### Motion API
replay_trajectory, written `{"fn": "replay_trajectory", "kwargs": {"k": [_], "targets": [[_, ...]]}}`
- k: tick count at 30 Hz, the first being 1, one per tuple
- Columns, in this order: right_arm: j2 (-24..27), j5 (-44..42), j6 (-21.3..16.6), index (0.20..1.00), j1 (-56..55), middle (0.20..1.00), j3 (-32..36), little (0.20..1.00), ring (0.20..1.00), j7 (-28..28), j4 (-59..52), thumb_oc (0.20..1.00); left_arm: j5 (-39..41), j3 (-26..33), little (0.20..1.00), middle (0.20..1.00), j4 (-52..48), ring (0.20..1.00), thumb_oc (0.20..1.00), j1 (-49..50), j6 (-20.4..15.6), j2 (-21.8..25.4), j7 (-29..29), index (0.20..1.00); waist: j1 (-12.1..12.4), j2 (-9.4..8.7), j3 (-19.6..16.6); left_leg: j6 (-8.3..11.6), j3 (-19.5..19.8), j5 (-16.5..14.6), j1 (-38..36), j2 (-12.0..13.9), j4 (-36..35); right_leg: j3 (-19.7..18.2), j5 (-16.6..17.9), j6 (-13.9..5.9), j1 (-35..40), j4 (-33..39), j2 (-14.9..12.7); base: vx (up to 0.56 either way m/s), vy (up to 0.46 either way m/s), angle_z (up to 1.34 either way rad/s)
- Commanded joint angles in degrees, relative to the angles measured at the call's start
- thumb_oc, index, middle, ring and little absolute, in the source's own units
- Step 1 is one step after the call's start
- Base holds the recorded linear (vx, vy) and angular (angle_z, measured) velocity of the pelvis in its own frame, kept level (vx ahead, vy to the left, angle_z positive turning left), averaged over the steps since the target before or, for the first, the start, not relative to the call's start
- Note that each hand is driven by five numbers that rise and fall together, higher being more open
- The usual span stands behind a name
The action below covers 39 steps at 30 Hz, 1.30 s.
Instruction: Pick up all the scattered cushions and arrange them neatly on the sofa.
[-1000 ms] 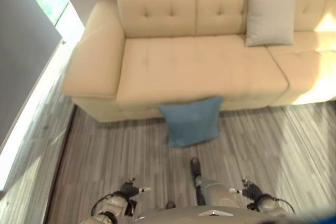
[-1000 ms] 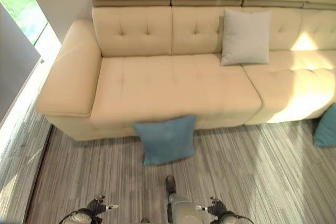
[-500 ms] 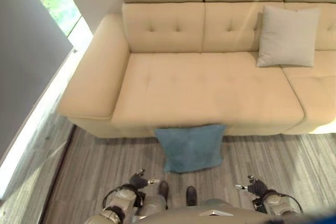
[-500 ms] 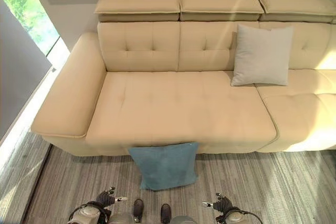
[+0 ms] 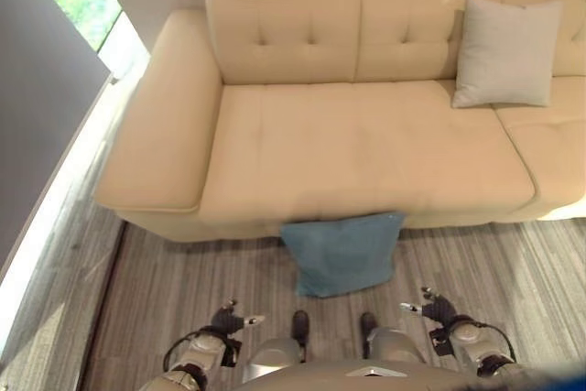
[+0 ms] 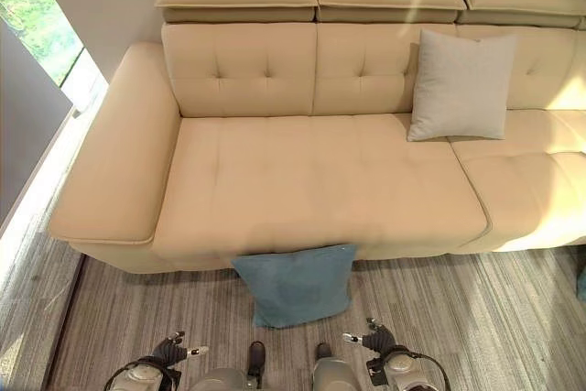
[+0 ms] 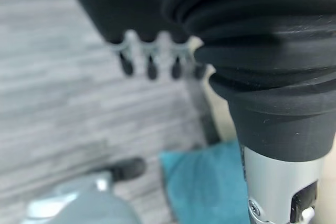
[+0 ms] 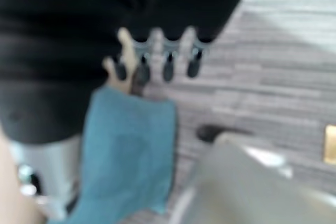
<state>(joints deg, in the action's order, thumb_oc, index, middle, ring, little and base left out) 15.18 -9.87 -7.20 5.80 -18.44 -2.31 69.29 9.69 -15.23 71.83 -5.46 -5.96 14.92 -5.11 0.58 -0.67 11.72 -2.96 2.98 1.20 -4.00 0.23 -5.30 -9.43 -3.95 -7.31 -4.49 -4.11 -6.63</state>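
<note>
Head eyes down on sofa (image 5: 366, 135); wrists floorward.

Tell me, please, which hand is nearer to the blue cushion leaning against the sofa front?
Right, slightly. The right hand hangs just off the blue cushion's lower right corner; the left hand sits farther from its lower left corner.
</note>
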Motion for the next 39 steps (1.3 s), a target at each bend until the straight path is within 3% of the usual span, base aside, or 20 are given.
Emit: {"fn": "replay_trajectory", "kwargs": {"k": [1,8,9,11,13,17,23,26,39], "targets": [[3.1,0.9,-0.7,1.0,-1.2,1.0,1.0,1.0,1.0,-0.4,-0.2,1.0,0.8,0.2,1.0,1.0,1.1,1.0,1.0,-1.2,-1.9,-0.9,0.5,1.0,0.0,-1.53,-3.1,3.76,1.2,-4.7,-2.8,-1.0,3.2,1.3,4.8,0.6,1.7,0.7,3.3,0.13,-0.237,0.39],[5.2,0.9,-1.8,1.0,-1.7,1.0,1.6,1.0,1.0,-2.0,-2.1,1.0,2.0,-1.5,1.0,1.0,-2.3,1.0,1.0,-2.6,-2.8,-1.5,-0.7,1.0,-1.1,-0.61,-2.6,5.2,2.5,-2.8,-2.6,1.1,1.1,3.5,2.7,2.22,2.2,-0.1,5.0,0.01,-0.139,0.21],[5.7,0.9,-2.4,1.0,-0.5,1.0,1.0,1.0,1.0,-3.9,-3.3,1.0,2.4,-2.6,1.0,1.0,-4.6,1.0,1.0,-4.7,-3.5,-1.4,-3.0,1.0,-1.6,-0.29,-0.5,5.64,2.6,-2.2,-0.8,1.6,1.4,4.1,2.2,2.66,0.0,-1.4,5.5,-0.27,-0.103,0.24],[6.7,0.1,-4.0,1.0,3.7,1.0,-0.3,1.0,1.0,-7.3,-7.7,1.0,6.9,-3.9,1.0,1.0,-8.2,1.0,1.0,-9.6,-5.5,-1.0,-6.3,1.0,-2.4,-0.31,4.6,5.82,2.2,-2.0,8.5,1.2,6.5,4.1,2.4,2.79,-10.0,-7.2,5.8,-0.49,-0.044,0.18],[7.1,-0.3,-4.4,1.0,7.4,1.0,-1.7,1.0,1.0,-9.5,-9.1,1.0,9.4,-4.8,1.0,1.0,-9.8,1.0,1.0,-13.5,-6.7,-0.4,-8.3,1.0,-2.5,-0.79,6.4,5.9,2.0,-2.0,17.6,-0.1,11.6,3.3,3.0,2.54,-17.5,-10.4,5.7,-0.42,-0.007,-0.08],[8.4,-3.3,-5.8,1.0,15.2,1.0,-2.3,1.0,1.0,-15.0,-13.6,1.0,13.6,-6.4,1.0,1.0,-12.9,1.0,1.0,-20.5,-8.6,1.6,-11.7,1.0,-3.5,-0.47,7.6,6.65,1.6,-1.8,33.2,-1.2,19.0,2.3,3.8,2.27,-31.2,-15.4,4.8,-0.24,0.002,0.03],[9.3,-4.3,-7.0,1.0,23.7,1.0,-3.0,1.0,1.0,-20.0,-15.7,1.0,15.7,-6.0,1.0,1.0,-12.0,1.0,1.0,-27.5,-9.1,2.7,-15.6,1.0,-4.4,0.73,8.6,6.8,1.3,-2.2,46.7,-1.3,25.2,0.6,3.8,2.3,-44.0,-21.1,4.6,-0.11,0.012,0.02],[11.0,-4.2,-7.4,1.0,32.4,1.0,-3.7,1.0,1.0,-23.0,-15.5,1.0,19.1,-6.0,1.0,1.0,-11.7,1.0,1.0,-33.9,-9.4,3.6,-16.9,1.0,-4.7,2.07,10.3,7.34,1.7,-2.1,57.0,-1.0,28.9,-0.5,4.1,2.11,-53.6,-24.1,4.5,-0.1,-0.025,0.05],[15.2,-4.2,-7.1,1.0,45.7,1.0,-5.4,1.0,1.0,-26.3,-14.9,1.0,22.9,-5.0,1.0,1.0,-11.4,1.0,1.0,-45.2,-9.2,8.9,-19.2,1.0,-5.0,2.02,13.1,7.35,2.5,-2.2,70.4,-1.1,34.0,-0.6,3.6,1.93,-66.4,-29.7,5.5,0.0,-0.013,0.02]]}}
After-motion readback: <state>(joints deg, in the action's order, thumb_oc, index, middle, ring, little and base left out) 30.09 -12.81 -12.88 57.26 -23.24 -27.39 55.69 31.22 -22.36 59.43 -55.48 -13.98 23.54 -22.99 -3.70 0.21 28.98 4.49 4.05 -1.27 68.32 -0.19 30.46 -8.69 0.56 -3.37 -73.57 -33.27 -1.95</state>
